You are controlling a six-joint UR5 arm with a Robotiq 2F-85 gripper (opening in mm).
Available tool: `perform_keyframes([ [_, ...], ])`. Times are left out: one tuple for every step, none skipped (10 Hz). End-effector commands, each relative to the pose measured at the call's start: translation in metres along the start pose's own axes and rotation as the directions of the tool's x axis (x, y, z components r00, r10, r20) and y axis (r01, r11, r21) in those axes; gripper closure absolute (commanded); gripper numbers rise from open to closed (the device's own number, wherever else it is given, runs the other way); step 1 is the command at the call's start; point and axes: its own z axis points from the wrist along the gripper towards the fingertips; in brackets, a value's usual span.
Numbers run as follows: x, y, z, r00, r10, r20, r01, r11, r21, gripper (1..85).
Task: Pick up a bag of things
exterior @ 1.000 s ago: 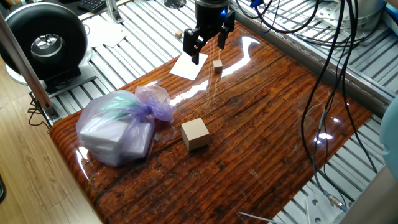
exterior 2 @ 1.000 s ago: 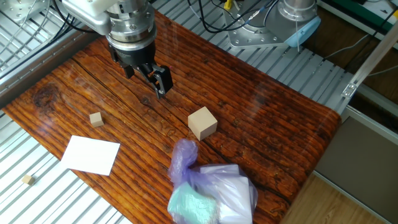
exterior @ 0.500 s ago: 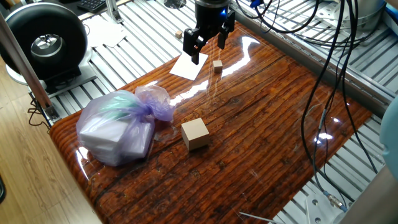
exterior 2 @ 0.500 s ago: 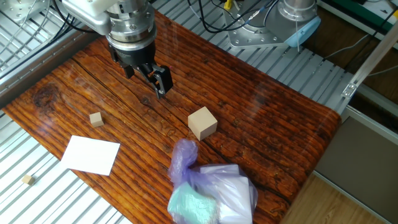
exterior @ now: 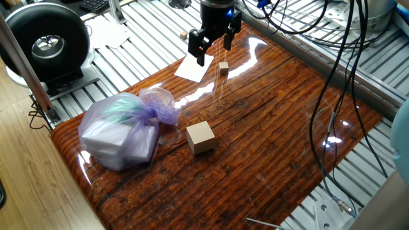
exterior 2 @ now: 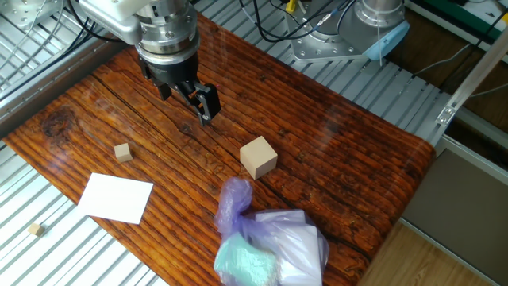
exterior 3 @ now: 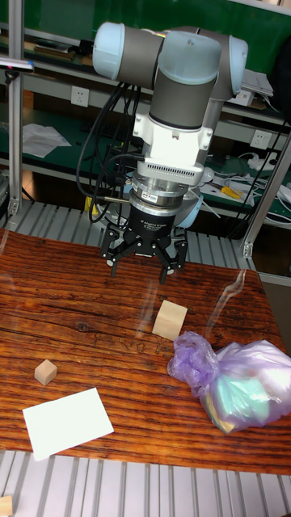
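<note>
The bag of things is a bulging pale-purple plastic bag with a ruffled knotted top, whitish and teal contents showing through. It lies on the wooden table near one end. My gripper hangs open and empty above the table, well away from the bag and toward the opposite end. A tan wooden cube stands between the gripper and the bag.
A small tan cube and a flat white paper sheet lie near the gripper's end of the table. Cables hang along one side. A black round device stands off the table.
</note>
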Motion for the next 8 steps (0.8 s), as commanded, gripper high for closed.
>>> perform_keyframes([
  [-0.0673, -0.0036, -0.0088, 0.966, 0.010, 0.260, -0.015, 1.000, 0.019, 84.3],
  [-0.0673, -0.0036, -0.0088, 0.966, 0.010, 0.260, -0.015, 1.000, 0.019, 84.3],
  [-0.0672, -0.0039, -0.0088, 0.966, 0.009, 0.260, -0.015, 1.000, 0.021, 84.3],
  [-0.0673, -0.0038, -0.0088, 0.966, 0.011, 0.260, -0.017, 1.000, 0.020, 84.3],
  [-0.0671, -0.0041, -0.0087, 0.966, 0.012, 0.258, -0.018, 1.000, 0.021, 84.3],
  [-0.0671, -0.0045, -0.0087, 0.966, 0.013, 0.258, -0.020, 1.000, 0.023, 84.3],
  [-0.0671, -0.0045, -0.0087, 0.966, 0.015, 0.258, -0.021, 1.000, 0.022, 84.3],
  [-0.0671, -0.0045, -0.0087, 0.966, 0.015, 0.258, -0.021, 1.000, 0.022, 84.3],
])
